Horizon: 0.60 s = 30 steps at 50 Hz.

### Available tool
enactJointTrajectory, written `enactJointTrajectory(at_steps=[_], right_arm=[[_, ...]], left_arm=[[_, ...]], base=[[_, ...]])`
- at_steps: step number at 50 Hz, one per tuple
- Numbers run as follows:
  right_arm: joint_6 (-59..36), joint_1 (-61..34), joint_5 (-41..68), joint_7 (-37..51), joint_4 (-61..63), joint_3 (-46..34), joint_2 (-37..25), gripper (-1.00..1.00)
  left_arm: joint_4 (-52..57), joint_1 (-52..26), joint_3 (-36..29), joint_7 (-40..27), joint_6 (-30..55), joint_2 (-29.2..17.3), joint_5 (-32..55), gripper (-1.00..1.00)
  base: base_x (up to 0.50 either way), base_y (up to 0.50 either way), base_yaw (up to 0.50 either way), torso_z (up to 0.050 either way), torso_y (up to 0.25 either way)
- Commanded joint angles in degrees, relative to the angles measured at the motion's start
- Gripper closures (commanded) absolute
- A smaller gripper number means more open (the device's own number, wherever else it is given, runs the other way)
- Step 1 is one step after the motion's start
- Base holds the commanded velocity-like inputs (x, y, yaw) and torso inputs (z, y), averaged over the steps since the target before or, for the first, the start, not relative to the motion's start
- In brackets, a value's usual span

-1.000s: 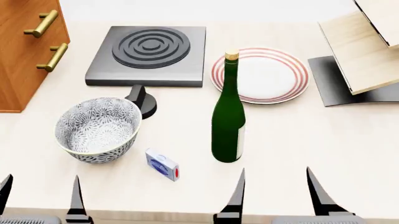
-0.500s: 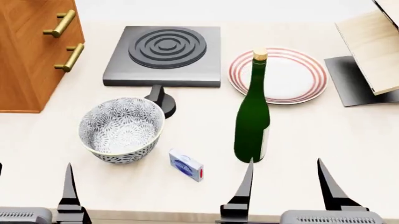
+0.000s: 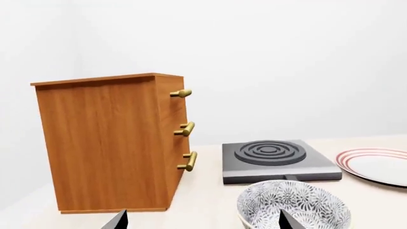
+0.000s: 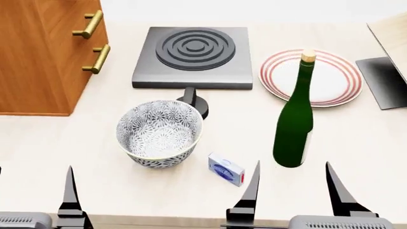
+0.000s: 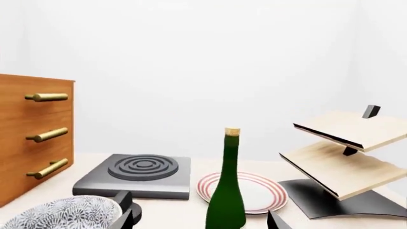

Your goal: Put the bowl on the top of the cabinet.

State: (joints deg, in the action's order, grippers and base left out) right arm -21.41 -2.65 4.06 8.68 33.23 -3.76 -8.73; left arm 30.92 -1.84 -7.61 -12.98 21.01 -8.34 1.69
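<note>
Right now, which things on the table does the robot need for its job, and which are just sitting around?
For the job:
bowl
cabinet

Just sitting around:
bottle
plate
stove burner
small blue box
wooden rack

View swung left, cabinet (image 4: 45, 57) nearer centre, rack (image 5: 346, 152) nearly out

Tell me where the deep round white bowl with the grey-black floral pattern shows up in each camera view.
Head view: the deep round white bowl with the grey-black floral pattern sits left of centre, on the pale table.
Left wrist view: it lies at the bottom edge, right of centre.
Right wrist view: much of it shows, in the bottom-left corner.
Shared landmark: the dark grey square hotplate with concentric rings, just behind the bowl.
</note>
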Motion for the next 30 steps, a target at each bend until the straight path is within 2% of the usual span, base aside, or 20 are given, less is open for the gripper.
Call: enactJointTrajectory(at_steps=[1,9,23,30], right_arm=[[0.0,0.0,0.6,0.6,0.3,-0.2,-0.5,-1.0],[-0.2,-0.3,0.3,1.1,0.1,-0.8,-0.9,-1.0],[-0.4,-0.3,1.5,1.6,0.2,-0.8,-1.2,-1.0],[-0.5,-0.3,1.7,2.0,0.3,-1.0,-1.4,-1.0]], left_arm=[[0.8,0.1,-0.3,-0.6,0.3,-0.5,0.6,-1.0],[0.8,-0.1,-0.6,-1.0,0.5,-0.8,0.9,-1.0],[1.6,-0.1,-0.9,-1.6,0.8,-1.4,1.4,-1.0],[1.3,0.1,-0.8,-2.0,0.3,-1.5,1.8,-1.0]], base=[[0.0,0.0,0.0,0.0,0.0],[0.0,0.03,0.0,0.0,0.0],[0.0,0.48,0.0,0.0,0.0],[0.0,0.16,0.0,0.0,0.0]])
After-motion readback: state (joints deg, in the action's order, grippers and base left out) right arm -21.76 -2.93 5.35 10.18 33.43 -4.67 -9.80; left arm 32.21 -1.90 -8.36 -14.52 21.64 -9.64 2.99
